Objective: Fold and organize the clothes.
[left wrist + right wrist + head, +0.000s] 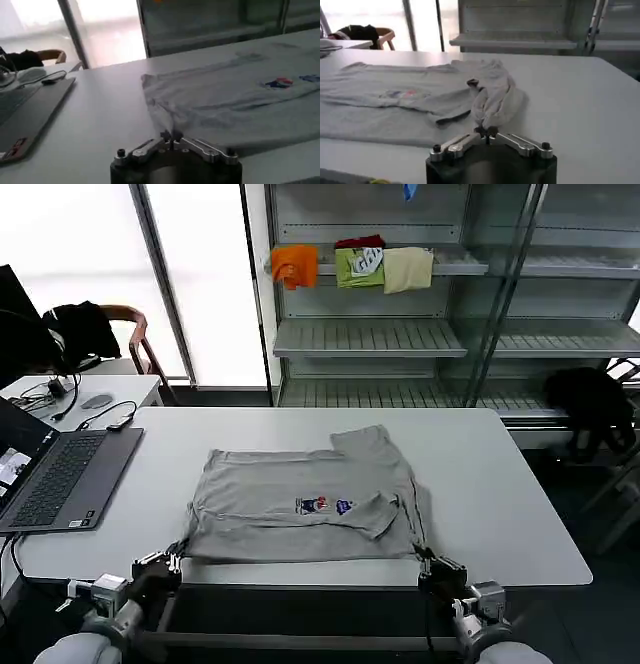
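Note:
A light grey short-sleeved shirt (300, 504) with a small multicolour chest print (323, 506) lies partly folded on the white table (500, 484), its near edge at the table's front. My left gripper (172, 562) is shut on the shirt's near left corner (167, 131). At the near right corner, my right gripper (428, 566) is shut on a bunched strip of fabric (490, 107). The print also shows in the left wrist view (277, 83) and faintly in the right wrist view (400, 93).
An open laptop (60, 474) with cables lies at the table's left end. Shelves (370, 334) stand behind, holding orange, green and beige folded pieces (355, 266). Black garments hang on a chair (75, 329) far left and on the right (590, 399).

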